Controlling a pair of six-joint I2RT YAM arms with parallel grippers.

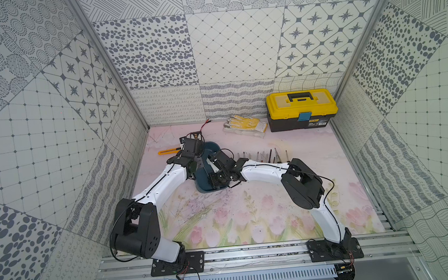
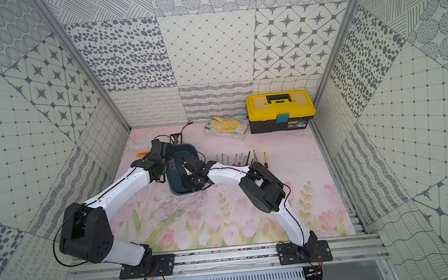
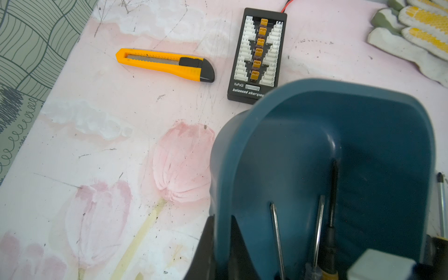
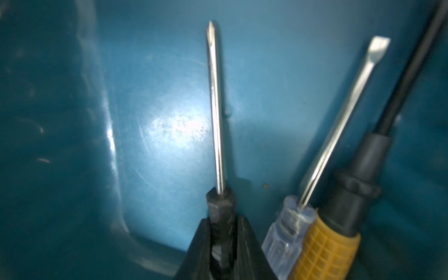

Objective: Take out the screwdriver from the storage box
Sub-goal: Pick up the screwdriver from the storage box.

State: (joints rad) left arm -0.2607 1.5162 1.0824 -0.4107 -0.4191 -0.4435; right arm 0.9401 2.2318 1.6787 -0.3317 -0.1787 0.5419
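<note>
Right claw (image 4: pixel 222 225) clamped on the screwdriver (image 4: pixel 220 202) inside the storage box (image 4: pixel 145 60).
Its hold is just on the slim black handle's front end, so the tool may twist loose when lifted; the flat-blade driver (image 4: pixel 378 51) just beside it could snag. Farther back, the left claw (image 3: pixel 221 225), clamped on the box wall, might slip.

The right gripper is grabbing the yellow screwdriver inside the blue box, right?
Not quite. Inside the blue box, the right gripper is grabbing the black-handled screwdriver, not the yellow one, which lies untouched beside it. The right wrist view shows this.
</note>
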